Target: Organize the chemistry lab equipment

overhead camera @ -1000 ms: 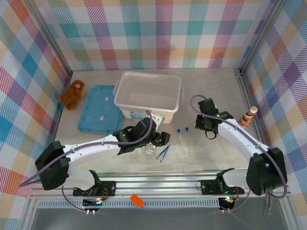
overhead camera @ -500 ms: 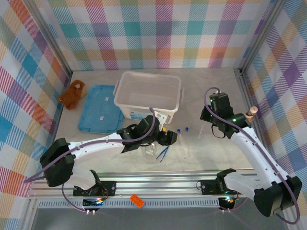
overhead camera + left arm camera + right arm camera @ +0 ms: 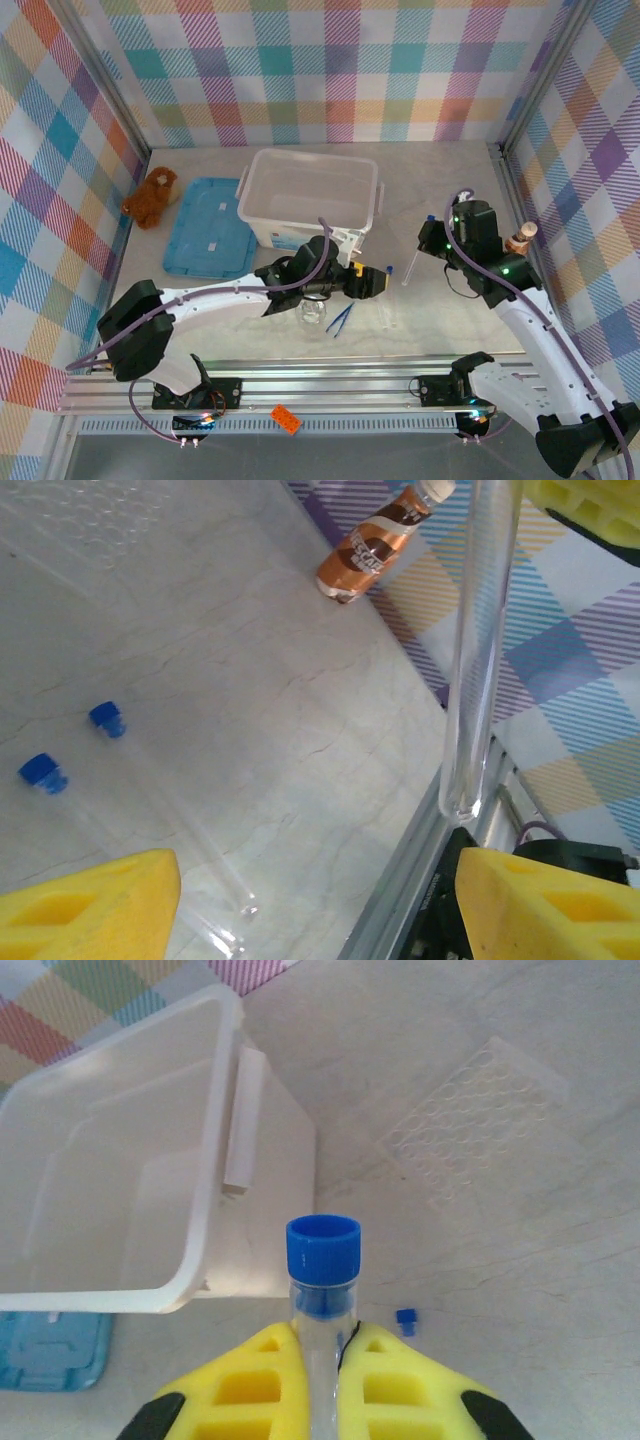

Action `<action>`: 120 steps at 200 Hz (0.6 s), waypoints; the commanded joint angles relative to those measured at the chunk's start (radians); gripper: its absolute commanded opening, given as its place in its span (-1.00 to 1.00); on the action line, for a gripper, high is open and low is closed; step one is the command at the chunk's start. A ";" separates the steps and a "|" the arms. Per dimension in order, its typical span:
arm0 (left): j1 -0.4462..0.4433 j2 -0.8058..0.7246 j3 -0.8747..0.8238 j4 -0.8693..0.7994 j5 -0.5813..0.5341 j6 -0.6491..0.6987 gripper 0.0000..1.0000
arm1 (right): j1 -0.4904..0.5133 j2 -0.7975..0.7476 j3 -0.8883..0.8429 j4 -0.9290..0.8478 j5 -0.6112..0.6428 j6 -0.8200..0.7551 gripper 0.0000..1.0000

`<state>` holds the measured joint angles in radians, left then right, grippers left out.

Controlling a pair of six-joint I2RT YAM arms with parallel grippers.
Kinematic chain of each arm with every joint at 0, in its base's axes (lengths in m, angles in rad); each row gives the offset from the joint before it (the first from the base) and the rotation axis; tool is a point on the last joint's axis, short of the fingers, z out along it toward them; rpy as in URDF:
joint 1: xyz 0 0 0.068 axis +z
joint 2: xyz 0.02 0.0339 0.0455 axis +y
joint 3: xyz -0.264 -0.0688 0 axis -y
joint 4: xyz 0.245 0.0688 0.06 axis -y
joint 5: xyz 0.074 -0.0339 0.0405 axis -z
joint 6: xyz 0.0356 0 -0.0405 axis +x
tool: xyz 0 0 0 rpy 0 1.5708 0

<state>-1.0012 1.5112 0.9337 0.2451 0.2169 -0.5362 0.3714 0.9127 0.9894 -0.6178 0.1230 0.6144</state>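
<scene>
My right fingers [image 3: 390,1385] clamp one thin clear test tube [image 3: 323,1305], blue cap up, lower centre. My left fingers [image 3: 90,900] stand wide; two capped tubes [image 3: 165,805] lie lower left on the bench [image 3: 300,680].

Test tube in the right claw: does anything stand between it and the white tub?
Nothing visible does. The right gripper holds the tube upright, and just bare table separates it from the tub. The left gripper sits nearer the front, off that line.
</scene>
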 commanded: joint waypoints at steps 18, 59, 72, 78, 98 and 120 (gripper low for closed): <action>-0.017 0.051 0.035 0.142 0.081 -0.091 0.39 | 0.049 -0.008 -0.031 0.075 -0.052 0.047 -0.80; -0.017 0.070 0.023 0.232 0.116 -0.148 0.38 | 0.076 -0.001 -0.046 0.106 -0.054 0.054 -0.79; -0.017 0.075 0.022 0.245 0.119 -0.157 0.38 | 0.086 0.003 -0.046 0.113 -0.053 0.057 -0.80; -0.017 0.078 0.023 0.251 0.121 -0.162 0.38 | 0.089 0.005 -0.044 0.115 -0.054 0.058 -0.80; -0.017 0.091 0.025 0.273 0.132 -0.175 0.35 | 0.107 0.011 -0.041 0.125 -0.046 0.062 -0.79; -0.017 0.110 0.030 0.295 0.149 -0.199 0.26 | 0.117 0.018 -0.041 0.140 -0.046 0.073 -0.79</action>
<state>-1.0012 1.5967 0.9348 0.4725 0.3275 -0.6956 0.4740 0.9237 0.9535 -0.5266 0.0845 0.6666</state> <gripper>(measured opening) 0.645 0.103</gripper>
